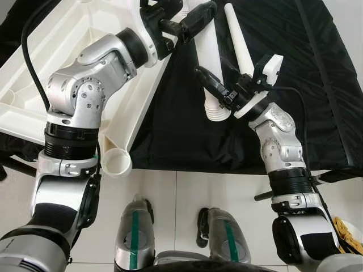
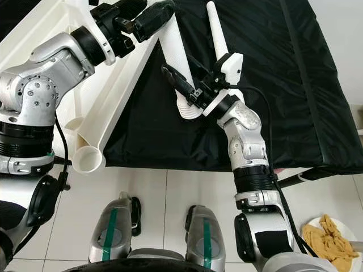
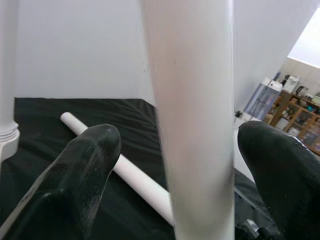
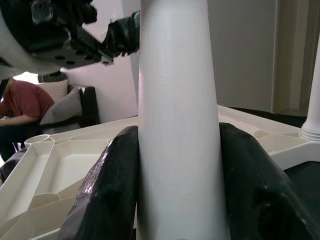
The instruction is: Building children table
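Right wrist view: the right gripper point(image 4: 177, 165) has both black fingers pressed against a white table leg point(image 4: 175, 115). Left gripper point(image 3: 175, 165) straddles the same leg higher up, fingers spread and apart from it. At 10 o'clock lies the upturned white tabletop point(image 1: 39, 85); a second leg point(image 1: 238, 39) rests on black cloth point(image 1: 306, 73) at 1 o'clock.

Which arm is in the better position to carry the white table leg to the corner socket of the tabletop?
Probably the right. The right gripper is shut on the table leg near its ribbed end. The left gripper straddles the leg higher up with open fingers. The socket lies on the robot's left.
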Tool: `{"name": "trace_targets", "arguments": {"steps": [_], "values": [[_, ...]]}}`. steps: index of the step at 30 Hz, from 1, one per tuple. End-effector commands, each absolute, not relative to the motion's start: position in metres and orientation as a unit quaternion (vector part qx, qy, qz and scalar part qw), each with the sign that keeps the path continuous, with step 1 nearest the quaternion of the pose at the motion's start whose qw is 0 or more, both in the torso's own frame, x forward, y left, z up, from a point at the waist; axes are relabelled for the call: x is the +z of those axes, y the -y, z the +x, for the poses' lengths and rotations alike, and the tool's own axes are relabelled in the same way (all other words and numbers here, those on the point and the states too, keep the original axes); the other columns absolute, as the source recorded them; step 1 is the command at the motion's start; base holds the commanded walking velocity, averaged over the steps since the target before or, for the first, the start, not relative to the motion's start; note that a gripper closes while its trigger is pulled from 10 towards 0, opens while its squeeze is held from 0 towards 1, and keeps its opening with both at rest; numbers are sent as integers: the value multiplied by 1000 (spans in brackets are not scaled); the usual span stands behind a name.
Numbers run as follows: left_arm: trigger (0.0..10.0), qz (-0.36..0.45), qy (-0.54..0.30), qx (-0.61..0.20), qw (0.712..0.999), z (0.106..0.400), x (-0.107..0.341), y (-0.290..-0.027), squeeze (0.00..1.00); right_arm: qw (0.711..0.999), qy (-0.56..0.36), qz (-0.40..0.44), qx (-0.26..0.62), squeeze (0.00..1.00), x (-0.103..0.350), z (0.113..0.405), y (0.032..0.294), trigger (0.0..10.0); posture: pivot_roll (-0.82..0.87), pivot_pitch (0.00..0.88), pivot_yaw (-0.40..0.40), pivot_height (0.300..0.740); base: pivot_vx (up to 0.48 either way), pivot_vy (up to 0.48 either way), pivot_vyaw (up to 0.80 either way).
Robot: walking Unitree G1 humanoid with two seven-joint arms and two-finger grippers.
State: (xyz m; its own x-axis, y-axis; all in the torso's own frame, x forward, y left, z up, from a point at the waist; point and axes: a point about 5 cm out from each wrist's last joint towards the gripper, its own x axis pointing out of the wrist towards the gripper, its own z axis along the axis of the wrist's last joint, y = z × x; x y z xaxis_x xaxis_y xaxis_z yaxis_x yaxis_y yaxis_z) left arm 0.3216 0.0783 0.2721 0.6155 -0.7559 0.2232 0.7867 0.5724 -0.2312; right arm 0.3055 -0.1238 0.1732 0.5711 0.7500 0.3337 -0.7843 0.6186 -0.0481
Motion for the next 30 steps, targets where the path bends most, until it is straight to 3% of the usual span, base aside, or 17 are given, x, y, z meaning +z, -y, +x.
{"name": "trace_targets", "arguments": {"steps": [1, 10, 11, 12, 13, 14, 30], "values": [[10000, -142, 83, -590, 790, 306, 282, -70, 0, 879, 165, 49, 444, 0, 175, 304, 122, 10000, 21, 0, 9, 740, 0, 0, 0], [10000, -148, 70, -584, 795, 313, 286, -67, 0, 872, 151, 40, 464, 0, 172, 302, 120, 10000, 22, 0, 11, 740, 0, 0, 0], [8667, -151, 70, -589, 791, 312, 287, -66, 0, 871, 149, 39, 466, 0, 171, 302, 120, 10000, 22, 0, 11, 740, 0, 0, 0], [4824, -156, 72, -591, 788, 311, 288, -67, 0, 871, 148, 38, 466, 0, 171, 301, 121, 10000, 22, 0, 10, 740, 0, 0, 0], [4824, -159, 73, -592, 787, 311, 288, -67, 0, 871, 147, 38, 467, 0, 170, 301, 121, 10000, 22, 0, 10, 740, 0, 0, 0], [0, -166, 73, -592, 785, 312, 289, -67, 0, 871, 146, 36, 467, 0, 170, 301, 121, 10000, 21, 0, 8, 740, 0, 0, 0], [0, -160, 94, -592, 784, 311, 297, -70, 0, 882, 136, 24, 450, 0, 174, 310, 128, 10000, 43, 0, -19, 740, 0, 0, 0]]}}
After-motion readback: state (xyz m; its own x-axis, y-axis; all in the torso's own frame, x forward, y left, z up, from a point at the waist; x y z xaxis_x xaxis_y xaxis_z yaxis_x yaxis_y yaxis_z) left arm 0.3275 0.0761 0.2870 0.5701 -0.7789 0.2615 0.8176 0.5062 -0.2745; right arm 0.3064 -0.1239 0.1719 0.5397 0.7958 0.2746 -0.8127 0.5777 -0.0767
